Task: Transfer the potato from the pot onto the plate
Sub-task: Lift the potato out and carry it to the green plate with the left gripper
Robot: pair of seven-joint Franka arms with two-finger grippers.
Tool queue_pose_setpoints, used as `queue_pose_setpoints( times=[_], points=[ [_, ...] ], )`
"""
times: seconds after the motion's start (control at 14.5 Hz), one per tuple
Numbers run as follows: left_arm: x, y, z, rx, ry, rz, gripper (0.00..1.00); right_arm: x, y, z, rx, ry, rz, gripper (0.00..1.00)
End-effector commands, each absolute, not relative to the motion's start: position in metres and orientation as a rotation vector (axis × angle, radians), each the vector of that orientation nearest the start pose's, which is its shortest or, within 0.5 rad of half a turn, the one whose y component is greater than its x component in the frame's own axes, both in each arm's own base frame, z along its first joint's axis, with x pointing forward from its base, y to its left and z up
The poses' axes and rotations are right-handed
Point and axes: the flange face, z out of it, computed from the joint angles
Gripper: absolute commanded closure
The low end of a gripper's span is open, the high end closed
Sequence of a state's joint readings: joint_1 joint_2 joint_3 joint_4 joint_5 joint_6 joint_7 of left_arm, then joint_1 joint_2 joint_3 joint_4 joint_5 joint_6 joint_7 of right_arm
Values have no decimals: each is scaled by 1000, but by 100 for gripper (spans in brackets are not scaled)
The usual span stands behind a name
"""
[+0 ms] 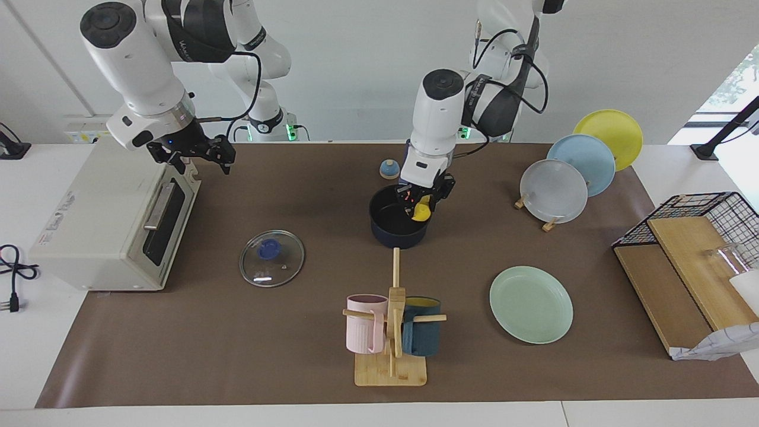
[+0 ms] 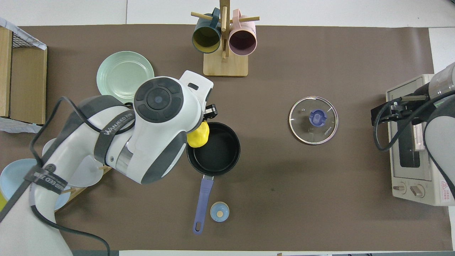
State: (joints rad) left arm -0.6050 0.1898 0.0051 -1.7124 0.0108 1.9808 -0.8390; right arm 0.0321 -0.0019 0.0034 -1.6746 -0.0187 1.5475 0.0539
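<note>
My left gripper (image 1: pixel 422 204) is shut on the yellow potato (image 1: pixel 421 211) and holds it in the air over the rim of the dark navy pot (image 1: pixel 391 228) at the side toward the left arm's end. In the overhead view the potato (image 2: pixel 199 134) shows at the pot's edge (image 2: pixel 227 161), and the pot's black inside is bare. The mint-green plate (image 1: pixel 531 303) lies on the mat farther from the robots, partly covered by my left arm in the overhead view (image 2: pixel 117 73). My right gripper (image 1: pixel 204 154) waits over the toaster oven (image 1: pixel 107 219).
A glass lid with a blue knob (image 1: pixel 271 257) lies beside the pot. A mug rack (image 1: pixel 391 332) with a pink and a teal mug stands farther out. Grey, light blue and yellow plates (image 1: pixel 584 169) stand in a rack. A small blue knob-like piece (image 1: pixel 389 169) lies near the pot's handle (image 2: pixel 202 204).
</note>
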Motion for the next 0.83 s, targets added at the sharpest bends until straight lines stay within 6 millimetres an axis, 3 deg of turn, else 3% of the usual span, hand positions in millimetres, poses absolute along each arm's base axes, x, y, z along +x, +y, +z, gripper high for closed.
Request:
queue_pose_setpoints(
  times=[0.0,0.14,0.34,0.62,0.76],
  points=[
    [563,-303,519,-3203,-357,-66,100,545,14,578,-3150,21,166,0],
    [596,-268,526,-3220,-332,-97,100,544,17,579,-3151,14,161,0],
    [634,-201,517,-3242,-212,-172,100,543,18,581,-3151,11,157,0],
    [692,-128,464,-3235,-199,-271,100,543,12,582,-3151,36,152,0],
    [716,-115,427,-3227,-232,-281,100,543,7,583,-3150,52,149,0]
  ],
)
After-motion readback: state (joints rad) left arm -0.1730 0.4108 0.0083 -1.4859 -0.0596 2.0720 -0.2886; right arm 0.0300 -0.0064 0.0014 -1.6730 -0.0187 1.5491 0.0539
